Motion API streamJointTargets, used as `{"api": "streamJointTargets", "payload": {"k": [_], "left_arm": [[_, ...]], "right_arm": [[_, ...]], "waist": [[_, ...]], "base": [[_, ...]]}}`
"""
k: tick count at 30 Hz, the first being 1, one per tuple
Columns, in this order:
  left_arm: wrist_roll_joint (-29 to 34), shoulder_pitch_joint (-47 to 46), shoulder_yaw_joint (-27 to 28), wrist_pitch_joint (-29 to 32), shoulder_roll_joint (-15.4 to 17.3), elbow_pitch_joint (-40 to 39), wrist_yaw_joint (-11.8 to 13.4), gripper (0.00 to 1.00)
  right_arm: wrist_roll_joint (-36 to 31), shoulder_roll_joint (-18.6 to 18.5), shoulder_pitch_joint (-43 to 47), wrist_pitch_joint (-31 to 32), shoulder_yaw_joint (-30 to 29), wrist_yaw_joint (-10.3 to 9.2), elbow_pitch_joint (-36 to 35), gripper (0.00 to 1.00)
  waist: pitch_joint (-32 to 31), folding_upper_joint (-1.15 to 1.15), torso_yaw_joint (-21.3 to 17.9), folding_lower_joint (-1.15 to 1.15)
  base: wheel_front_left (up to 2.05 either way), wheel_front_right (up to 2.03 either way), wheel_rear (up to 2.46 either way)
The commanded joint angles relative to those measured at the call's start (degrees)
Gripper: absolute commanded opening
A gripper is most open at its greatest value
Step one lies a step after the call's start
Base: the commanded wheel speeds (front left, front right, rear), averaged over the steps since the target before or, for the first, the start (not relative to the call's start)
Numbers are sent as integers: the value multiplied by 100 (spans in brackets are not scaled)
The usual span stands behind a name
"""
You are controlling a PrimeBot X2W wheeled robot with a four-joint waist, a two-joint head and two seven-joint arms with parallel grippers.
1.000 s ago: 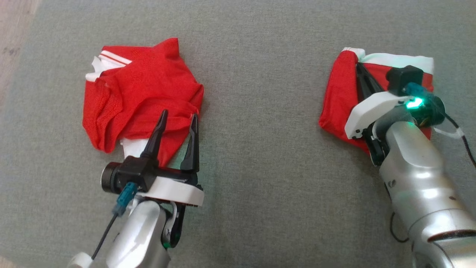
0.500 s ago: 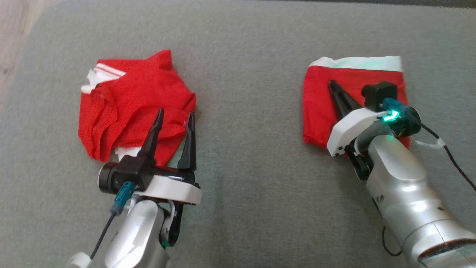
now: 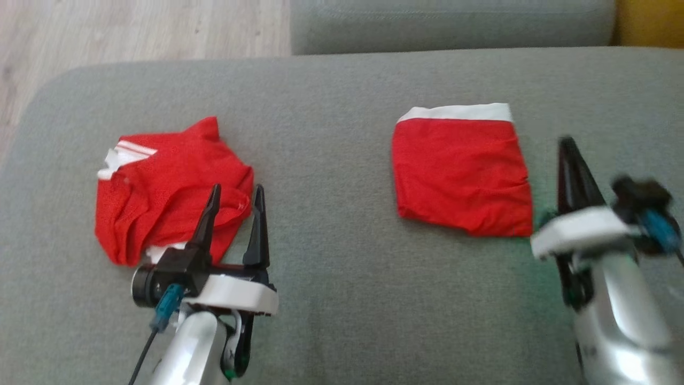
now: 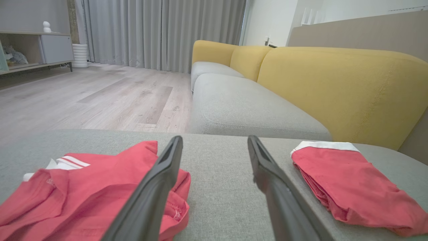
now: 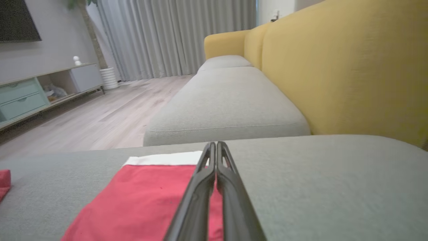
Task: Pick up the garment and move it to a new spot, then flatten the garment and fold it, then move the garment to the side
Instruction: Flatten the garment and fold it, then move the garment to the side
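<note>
A folded red garment (image 3: 459, 171) with a white band along its far edge lies flat on the grey seat cushion (image 3: 331, 160), right of centre. My right gripper (image 3: 566, 141) is shut and empty, hovering just right of it, blurred. In the right wrist view the shut fingertips (image 5: 214, 144) rise over the garment's right part (image 5: 147, 201). A crumpled red garment (image 3: 165, 187) with white stripes lies at the left. My left gripper (image 3: 236, 188) stands open at its near right edge, holding nothing. The left wrist view shows the open gripper (image 4: 214, 139) between the crumpled garment (image 4: 83, 187) and the folded one (image 4: 351, 180).
The cushion's rounded far-left corner drops to a wooden floor (image 3: 133, 32). Another grey cushion (image 3: 449, 24) lies beyond, with a yellow backrest (image 4: 341, 90) along the right. A low cabinet (image 5: 40, 90) and curtains stand across the room.
The head camera has tilted up, shifting the whole picture. My right gripper has come off the folded garment and moved to its right; the garment now lies uncovered. The left gripper holds its place.
</note>
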Motion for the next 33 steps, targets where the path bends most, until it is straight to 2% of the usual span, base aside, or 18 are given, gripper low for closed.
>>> {"api": "streamJointTargets", "payload": {"k": [1,2,7,16,27,33], "left_arm": [[57,-53,245,-54,34,-183,16,100],[61,-10,259,-54,34,-195,11,100],[153,201,363,-54,34,-251,-21,100],[222,285,449,-54,34,-259,-66,100],[233,142,357,-54,34,-277,-95,100],[228,-58,249,-54,34,-229,-130,100]], "right_arm": [[61,82,125,-61,64,-4,-526,70],[101,82,308,-61,36,-4,-709,100],[282,83,1040,-62,9,-4,-1346,100],[335,83,1333,-41,64,-4,-1539,100],[233,84,1041,227,22,-4,-1583,100],[163,84,310,775,-149,-4,-1007,100]], "waist": [[-90,0,-103,1],[-103,0,-128,1],[-157,0,-249,1],[-169,0,-324,1],[67,0,-213,1],[424,0,22,1]], "base": [[0,0,0],[0,0,0],[0,0,0],[0,0,0],[0,0,0],[0,0,0]]}}
